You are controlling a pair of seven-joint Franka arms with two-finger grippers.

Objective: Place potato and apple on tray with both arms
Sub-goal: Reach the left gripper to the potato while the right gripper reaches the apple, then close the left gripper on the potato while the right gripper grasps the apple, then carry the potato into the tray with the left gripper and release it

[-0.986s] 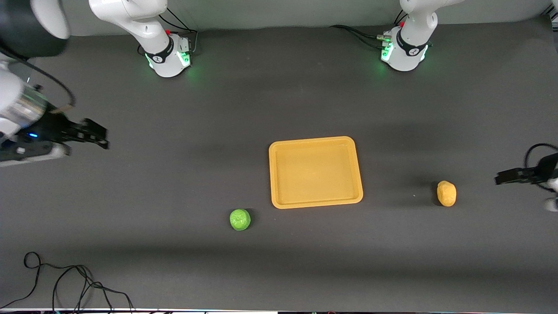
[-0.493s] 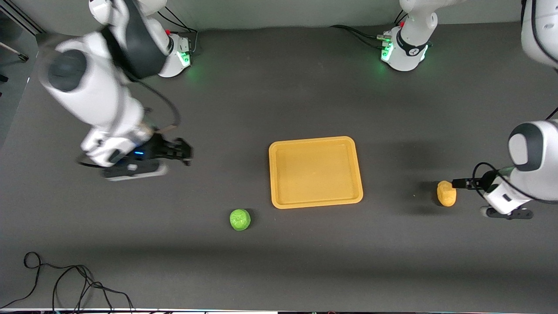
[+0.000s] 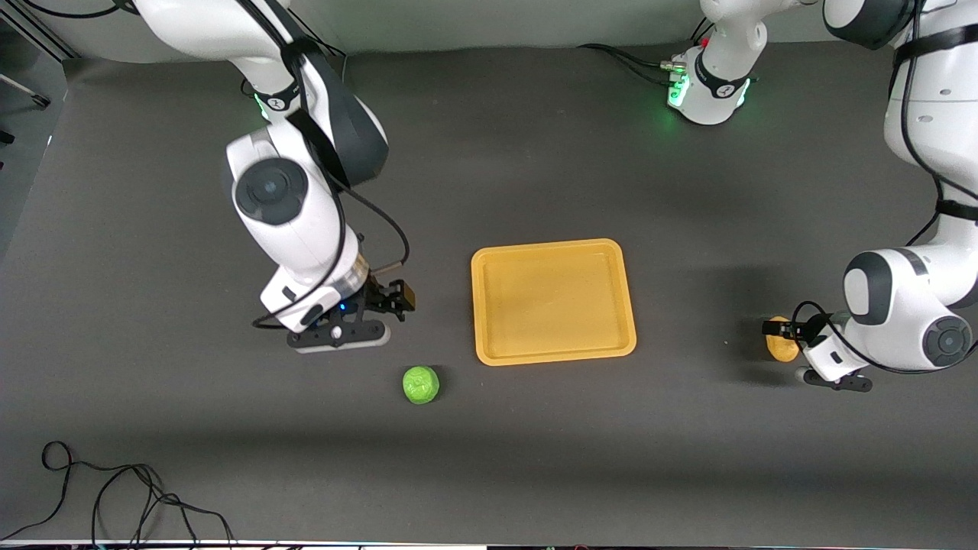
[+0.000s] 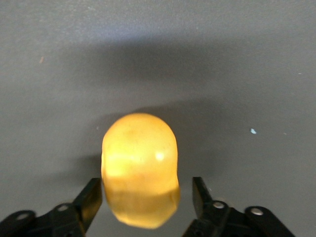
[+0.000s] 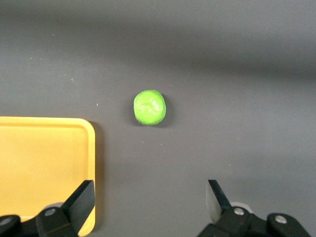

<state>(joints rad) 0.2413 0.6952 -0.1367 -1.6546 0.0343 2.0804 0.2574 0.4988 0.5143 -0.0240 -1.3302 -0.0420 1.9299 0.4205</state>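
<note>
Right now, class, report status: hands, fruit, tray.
Left hand open, straddling potato. Right hand open, short of apple. Tray bare, nothing blocking.

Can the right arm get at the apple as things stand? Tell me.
Probably yes. The right gripper is open, over bare table near the apple, and nothing lies between it and the apple.

Tray (image 3: 553, 301) lies between apple (image 3: 421, 384) and potato (image 3: 781, 347).
</note>
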